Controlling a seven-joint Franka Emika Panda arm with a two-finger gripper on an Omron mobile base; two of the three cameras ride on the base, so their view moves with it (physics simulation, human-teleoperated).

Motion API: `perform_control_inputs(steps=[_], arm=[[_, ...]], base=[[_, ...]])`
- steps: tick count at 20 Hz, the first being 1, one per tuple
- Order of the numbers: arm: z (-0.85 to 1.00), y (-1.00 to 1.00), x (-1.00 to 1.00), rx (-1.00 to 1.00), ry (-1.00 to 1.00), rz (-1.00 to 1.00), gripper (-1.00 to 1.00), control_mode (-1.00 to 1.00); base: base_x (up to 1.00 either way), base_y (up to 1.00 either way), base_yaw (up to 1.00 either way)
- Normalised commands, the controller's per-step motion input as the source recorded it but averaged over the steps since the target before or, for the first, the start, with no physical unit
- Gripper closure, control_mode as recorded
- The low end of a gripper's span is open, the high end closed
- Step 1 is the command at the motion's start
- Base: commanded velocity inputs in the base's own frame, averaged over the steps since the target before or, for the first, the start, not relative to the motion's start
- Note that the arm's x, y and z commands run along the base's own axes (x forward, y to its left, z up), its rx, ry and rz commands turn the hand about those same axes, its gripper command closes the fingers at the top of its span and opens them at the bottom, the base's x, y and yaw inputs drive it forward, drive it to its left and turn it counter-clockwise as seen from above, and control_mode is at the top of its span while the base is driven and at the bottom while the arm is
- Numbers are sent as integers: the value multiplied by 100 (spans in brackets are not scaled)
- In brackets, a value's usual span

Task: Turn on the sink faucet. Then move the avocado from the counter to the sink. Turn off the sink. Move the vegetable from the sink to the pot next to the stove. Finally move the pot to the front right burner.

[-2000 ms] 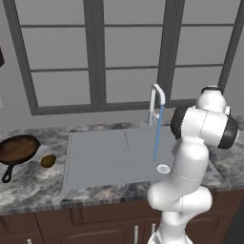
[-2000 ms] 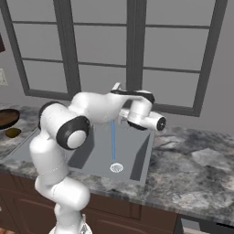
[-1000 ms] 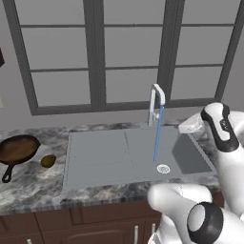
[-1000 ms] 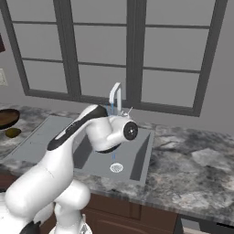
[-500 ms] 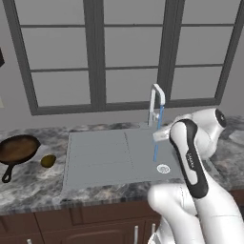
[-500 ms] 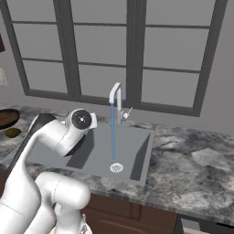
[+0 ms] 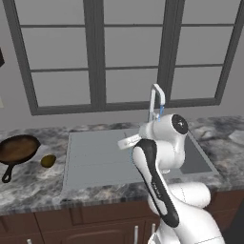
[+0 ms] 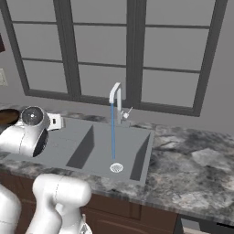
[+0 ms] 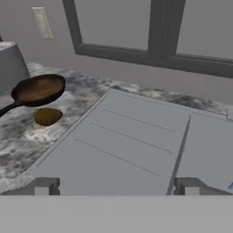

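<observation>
The gripper hovers over the sink's ribbed drainboard, fingers spread wide, holding nothing. Beyond, on the marble counter, the avocado lies just in front of a dark skillet — left of the sink. Farther off, water streams from the faucet into the basin.

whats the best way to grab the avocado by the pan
Grip the small olive-brown avocado across its shorter middle, coming down from above. It lies flat on the grey marbled counter with its long side running crosswise in the hand view. The dark round frying pan sits close behind it, so a side approach looks cramped.
</observation>
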Motion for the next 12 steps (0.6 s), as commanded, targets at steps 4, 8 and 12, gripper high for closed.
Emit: perform_control_inputs(steps=[4, 8, 12], arm=[[6, 81, 0, -2, 6, -8, -100, -100], [14, 73, 0, -1, 15, -7, -100, -100], [6, 72, -2, 0, 24, -5, -100, -100]], base=[[0, 0, 0], [0, 0, 0], [0, 0, 0]])
